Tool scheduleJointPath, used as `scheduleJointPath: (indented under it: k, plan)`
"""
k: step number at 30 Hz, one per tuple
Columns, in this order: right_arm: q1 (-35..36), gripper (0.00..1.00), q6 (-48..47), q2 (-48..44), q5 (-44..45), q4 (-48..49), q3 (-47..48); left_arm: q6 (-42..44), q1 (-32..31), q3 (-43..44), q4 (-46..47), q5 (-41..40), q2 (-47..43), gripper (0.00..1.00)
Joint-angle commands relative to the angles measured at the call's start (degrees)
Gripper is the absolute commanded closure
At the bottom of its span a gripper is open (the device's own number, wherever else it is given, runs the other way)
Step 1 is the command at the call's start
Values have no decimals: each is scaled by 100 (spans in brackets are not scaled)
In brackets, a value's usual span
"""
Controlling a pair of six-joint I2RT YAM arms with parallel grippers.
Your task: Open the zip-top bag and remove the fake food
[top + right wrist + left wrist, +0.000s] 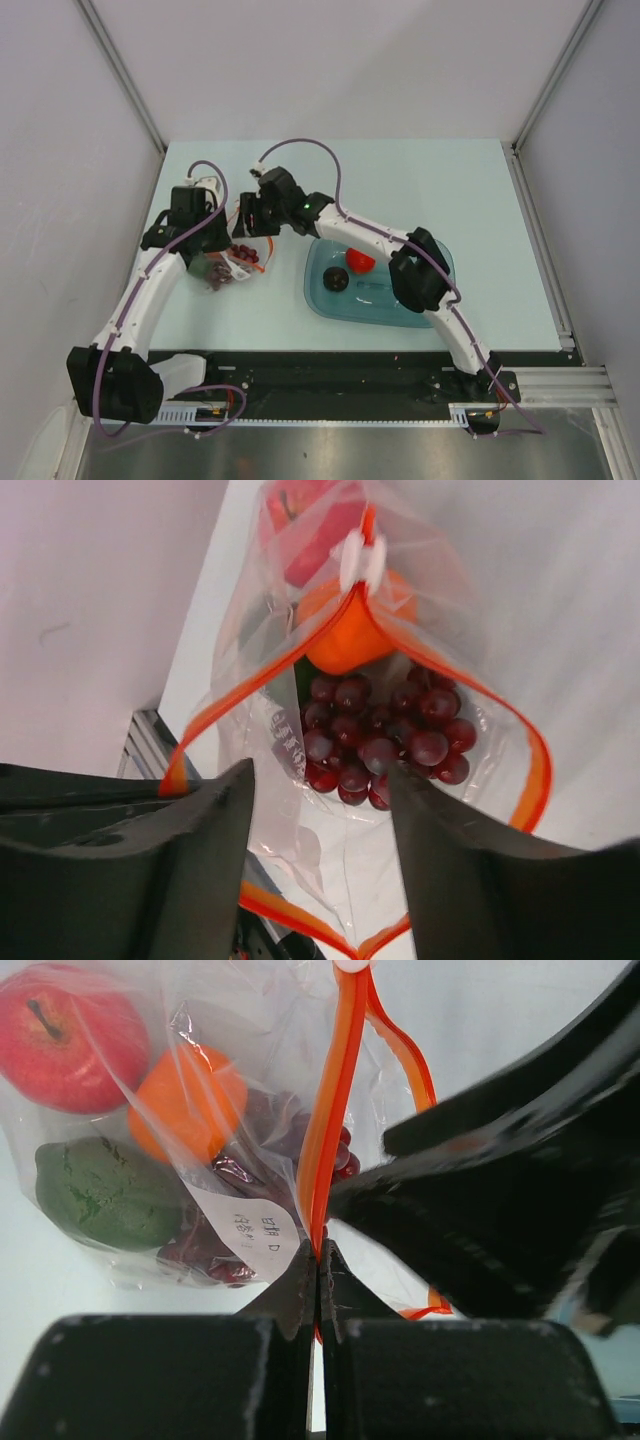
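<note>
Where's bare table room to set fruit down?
The pale table is bare behind and right of the teal translucent tub. A smaller patch lies between the clear zip-top bag and the near edge. Crowded where left hand and right hand meet it.

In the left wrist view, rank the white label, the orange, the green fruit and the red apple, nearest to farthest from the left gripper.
1. The white label, just left of the left gripper.
2. The orange, up and left; the green fruit, lower left, is too close to call against it.
3. The red apple, top left corner.
</note>
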Motion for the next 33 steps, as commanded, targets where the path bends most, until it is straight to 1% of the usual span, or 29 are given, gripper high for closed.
scheduleJointPath:
  k: [1,2,3,5,7,9,10,11,13,14,15,18,22,24,26,27,30,31,33]
  plan:
    - [173,48,176,148,-20,-223,88,61,35,3,77,84,-186,100]
    - [199,51,212,148,-11,-144,8,61,35,12,86,75,-186,100]
    - [208,51,247,139,-46,-56,-201,52,35,12,77,75,-194,100]
    - [243,56,317,139,-64,76,-343,43,35,21,77,101,-194,100]
    - [244,56,361,165,-72,190,-484,52,35,12,77,136,-203,100]
    - [252,52,344,323,-108,261,-459,35,35,-14,94,189,-203,100]
    - [252,49,335,393,-134,244,-336,17,27,-23,103,198,-203,100]
    - [261,44,335,559,-143,174,-274,-9,35,-23,112,241,-203,100]
    - [270,38,370,692,-160,155,-204,-36,26,-23,130,294,-186,100]
    - [270,35,414,736,-230,382,-256,-53,26,-6,121,355,-168,100]
    - [279,34,414,806,-274,471,-273,-71,26,3,104,347,-159,100]
    - [323,27,475,1017,-178,542,-134,-159,26,-14,164,461,-142,100]
    - [340,25,502,1298,-134,445,174,-220,26,21,209,549,-89,100]
    - [323,28,554,1343,-108,524,201,-255,26,29,218,584,-80,100]
    - [323,34,511,1343,-99,656,210,-273,18,-6,226,620,-98,100]
    - [314,36,467,1326,-125,709,201,-273,18,-32,209,620,-115,100]
    - [288,54,423,1255,-266,937,149,-291,26,-199,235,620,-212,100]
    - [270,68,414,1229,-309,1077,113,-299,26,-277,227,602,-238,100]
    - [244,78,397,1159,-415,1157,104,-308,26,-331,218,567,-291,100]
